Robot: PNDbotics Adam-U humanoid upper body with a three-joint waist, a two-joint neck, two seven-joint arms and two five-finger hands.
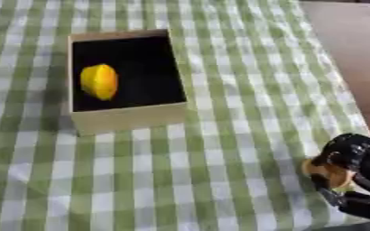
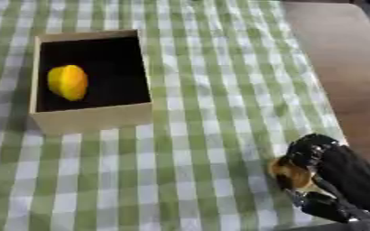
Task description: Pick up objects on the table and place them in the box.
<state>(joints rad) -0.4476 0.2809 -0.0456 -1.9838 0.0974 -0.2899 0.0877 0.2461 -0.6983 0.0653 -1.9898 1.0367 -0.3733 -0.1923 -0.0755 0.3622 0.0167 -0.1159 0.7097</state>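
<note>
Box (image 1: 129, 118) sits well apart, a yellow fruit (image 1: 99, 81) already inside; my right hand (image 2: 330, 173) curls round a brownish-orange thing (image 2: 289, 173); I should lift clear before carrying across.

The right hand (image 2: 330, 173) sits at the near right of the table (image 1: 354, 54), over the cloth (image 1: 219, 158) close to its right edge. A small rounded object (image 2: 289, 173) lies within its curled fingers, on the hand's left side. The box (image 1: 125, 119) stands well apart from the hand, far to its left and beyond it. A fruit (image 1: 99, 81) lies inside the box, toward the wall farthest from the hand. Bare tabletop lies beyond the hand, to the cloth's right
</note>
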